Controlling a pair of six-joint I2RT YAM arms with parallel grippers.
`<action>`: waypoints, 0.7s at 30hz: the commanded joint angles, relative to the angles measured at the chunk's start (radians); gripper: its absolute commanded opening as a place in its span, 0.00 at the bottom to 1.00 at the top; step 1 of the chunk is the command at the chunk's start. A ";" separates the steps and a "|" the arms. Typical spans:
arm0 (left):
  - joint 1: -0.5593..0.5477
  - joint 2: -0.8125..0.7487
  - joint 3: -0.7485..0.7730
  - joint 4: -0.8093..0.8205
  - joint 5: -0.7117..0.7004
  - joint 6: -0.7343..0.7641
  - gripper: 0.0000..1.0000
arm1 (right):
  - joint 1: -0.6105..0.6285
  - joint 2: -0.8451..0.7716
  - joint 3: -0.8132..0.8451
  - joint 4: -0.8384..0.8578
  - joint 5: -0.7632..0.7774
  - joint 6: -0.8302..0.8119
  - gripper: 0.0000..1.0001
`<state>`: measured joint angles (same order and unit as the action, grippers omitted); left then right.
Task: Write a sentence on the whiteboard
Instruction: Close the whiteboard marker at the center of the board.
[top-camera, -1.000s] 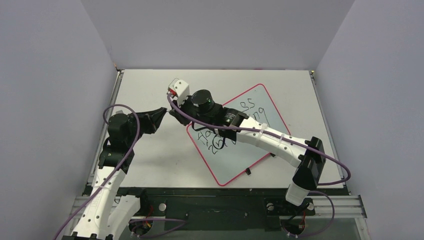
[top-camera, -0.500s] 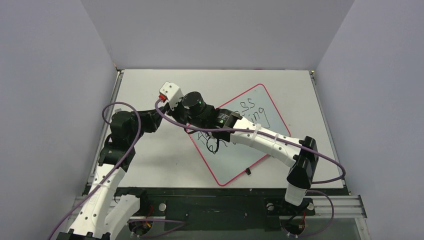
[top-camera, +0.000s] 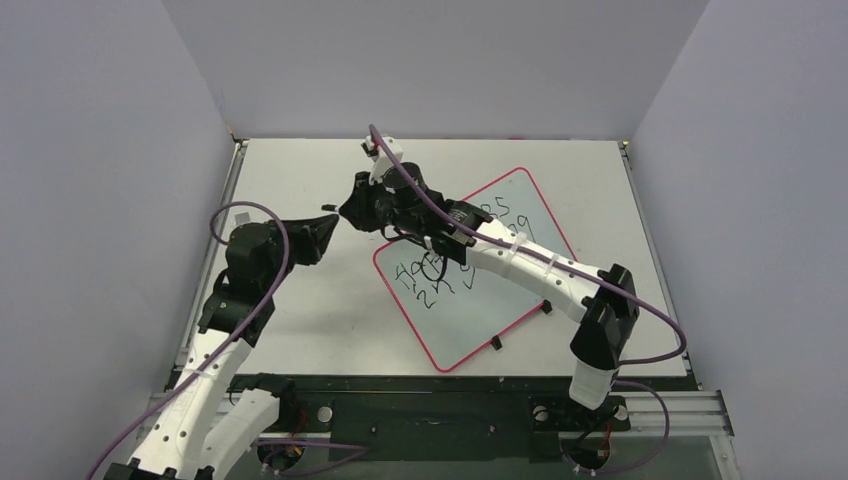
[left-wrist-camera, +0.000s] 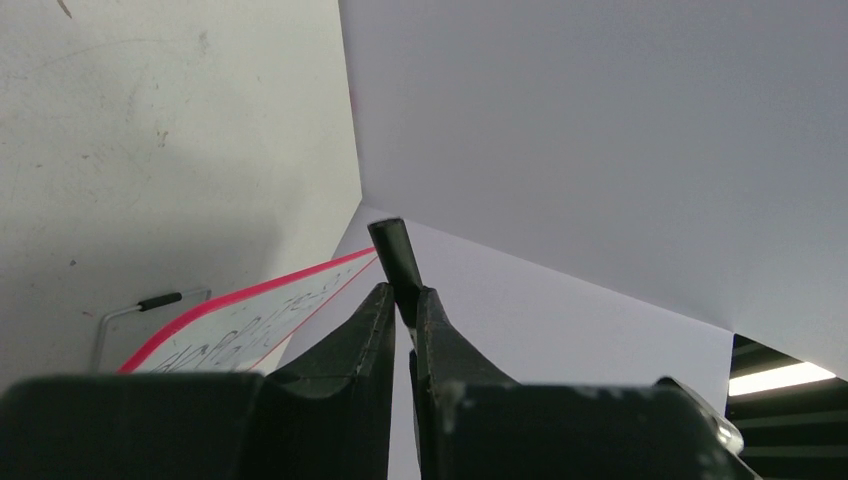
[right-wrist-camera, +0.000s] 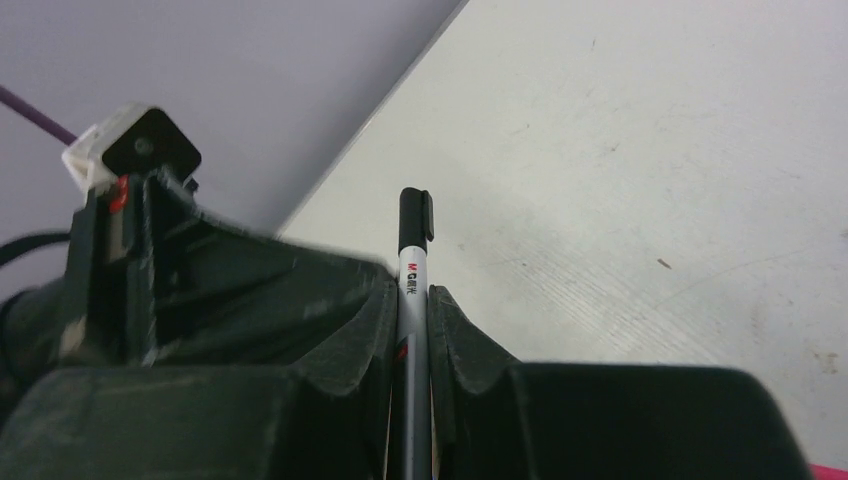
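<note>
While aloft, marker (right-wrist-camera: 413, 232) in right gripper (right-wrist-camera: 412, 296)

White-shelled left arm (top-camera: 195, 395) and right arm (top-camera: 530, 270), black joints (top-camera: 255, 250), purple cables (top-camera: 250, 206), black pincer fingers (left-wrist-camera: 365, 340)

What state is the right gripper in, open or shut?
Shut: the right gripper clamps a pen, its jaws pressed against both sides.

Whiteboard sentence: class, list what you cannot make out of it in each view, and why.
- Top view: the right arm covers the middle of the sentence on the whiteboard.
- Left wrist: lettering lies at a shallow angle, too small to read; the left hand cuts it off.
- Right wrist: only a red sliver of rim shows, bottom right.
</note>
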<state>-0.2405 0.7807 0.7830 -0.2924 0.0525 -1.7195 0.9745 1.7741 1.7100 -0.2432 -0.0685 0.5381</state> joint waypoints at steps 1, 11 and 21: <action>-0.072 -0.050 0.080 0.121 0.202 0.032 0.00 | -0.018 0.029 -0.032 0.106 -0.013 0.109 0.00; -0.069 -0.076 0.070 0.153 0.150 0.128 0.31 | -0.073 -0.086 -0.138 0.111 0.014 0.057 0.00; -0.012 -0.124 0.065 0.099 0.116 0.164 0.40 | -0.113 -0.236 -0.221 0.156 -0.046 -0.013 0.00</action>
<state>-0.2775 0.6785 0.8188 -0.1986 0.1822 -1.5955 0.8677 1.6375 1.5154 -0.1837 -0.0704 0.5636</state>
